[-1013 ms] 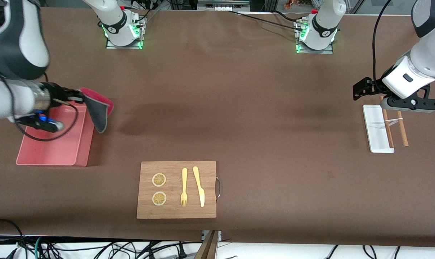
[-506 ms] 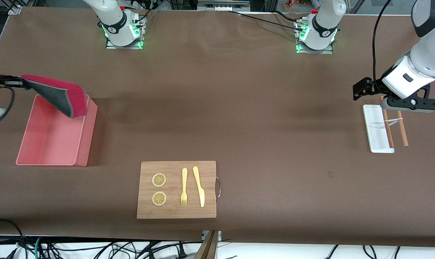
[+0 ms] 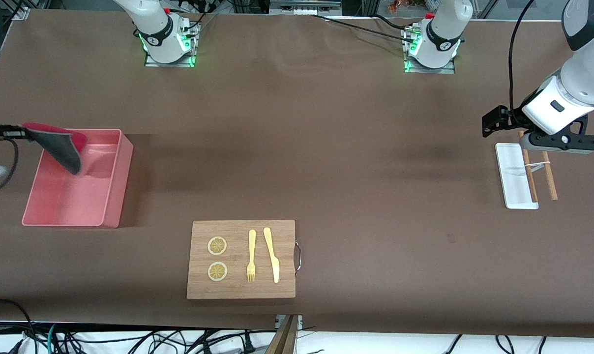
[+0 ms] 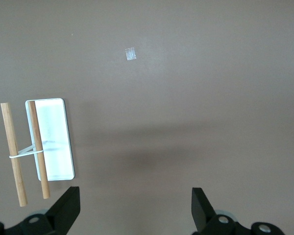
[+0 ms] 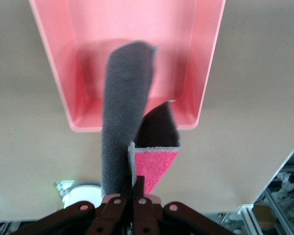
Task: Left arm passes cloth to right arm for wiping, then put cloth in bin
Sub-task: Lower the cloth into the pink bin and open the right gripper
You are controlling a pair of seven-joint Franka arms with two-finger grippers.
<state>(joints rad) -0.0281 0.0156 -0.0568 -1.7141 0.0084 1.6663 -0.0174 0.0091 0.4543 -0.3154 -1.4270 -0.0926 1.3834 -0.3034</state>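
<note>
The step in hand looks like the last one: dropping the cloth into the bin. To do it well, the right arm should bring the cloth over the middle of the tub, lower it a bit, then let go, so no corner hangs over the wall.

Nearest the front camera lies a flat light-brown wooden cutting board (image 3: pixel 241 259) with a small metal handle. On it sit two round yellow lemon slices (image 3: pixel 217 246), a yellow plastic fork (image 3: pixel 251 255) and a yellow plastic knife (image 3: pixel 272 254).

Farther from the camera, toward the right arm's end of the table, stands the pink plastic tub with straight walls (image 3: pixel 120 179). Nothing lies inside it. The right gripper (image 5: pixel 133 190) hangs over the tub's edge, squeezed tight on one corner of the small soft cloth, red on one side and dark grey on the other (image 3: pixel 61 145). The cloth droops down over the tub but is not in it yet.

Toward the left arm's end, the left gripper (image 3: pixel 498 121) waits with its fingers wide apart and holds nothing. It hangs over a small flat white tray (image 3: pixel 512 187) and two thin brown wooden sticks (image 3: pixel 550 182) tied with a white band, one lying on the tray.

A plain brown cover (image 3: pixel 326 147) is spread over the whole table. Wires trail along the table's edges.
</note>
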